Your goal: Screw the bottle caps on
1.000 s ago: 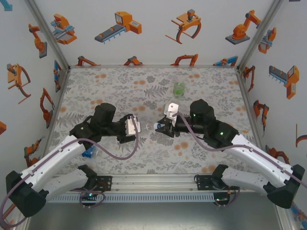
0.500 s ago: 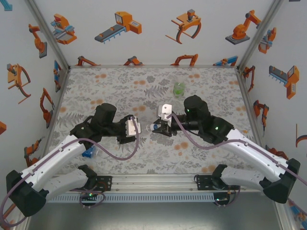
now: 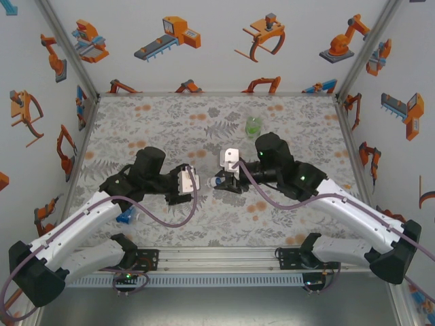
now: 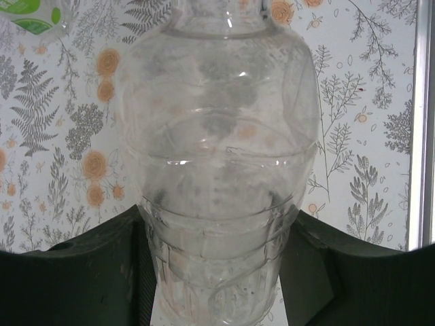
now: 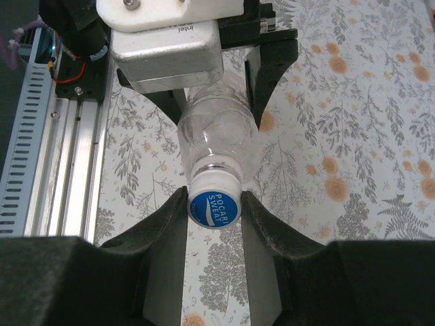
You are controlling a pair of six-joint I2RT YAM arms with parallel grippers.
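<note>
The bottle cap on the clear bottle reads "POCARI SWEAT" in white on its blue face. At 12 o'clock from it, a grey camera housing bears "intel".

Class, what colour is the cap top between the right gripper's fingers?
The cap is blue with white lettering and a white rim; the right wrist view shows it best.
</note>
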